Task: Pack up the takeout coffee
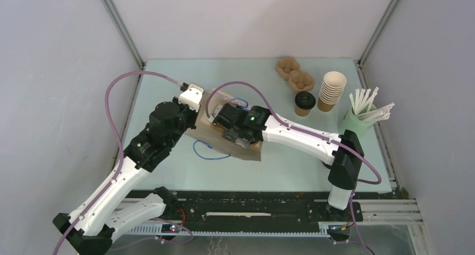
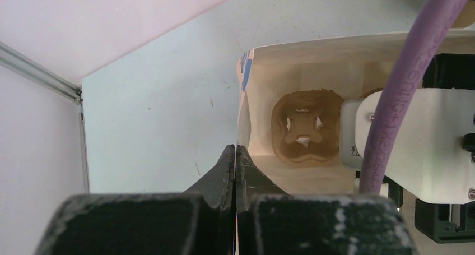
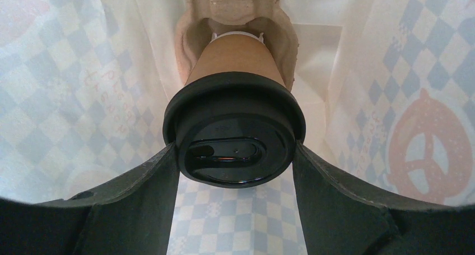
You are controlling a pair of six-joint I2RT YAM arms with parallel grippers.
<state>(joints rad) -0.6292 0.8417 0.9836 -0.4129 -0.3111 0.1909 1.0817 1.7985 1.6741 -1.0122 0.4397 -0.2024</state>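
Observation:
A paper bag (image 1: 249, 149) stands upright at the table's middle, mouth up. My left gripper (image 2: 235, 152) is shut on the bag's rim (image 2: 242, 103) and holds the mouth apart. Deep inside lies a brown pulp cup carrier (image 2: 307, 129). My right gripper (image 3: 235, 151) has reached into the bag and is shut on a takeout coffee (image 3: 235, 70), one finger on each side of its black lid (image 3: 232, 137). The cup's base sits in a pocket of the carrier (image 3: 238, 5). A second lidded takeout coffee (image 1: 304, 102) stands upright on the table at the back right.
A tall stack of lidless brown cups (image 1: 331, 91) stands beside the second coffee. Two spare pulp carriers (image 1: 295, 74) lie behind it. A green cup of wrapped straws (image 1: 364, 116) stands at the right edge. The bag's blue cord handles (image 1: 210, 154) stick out from its rim.

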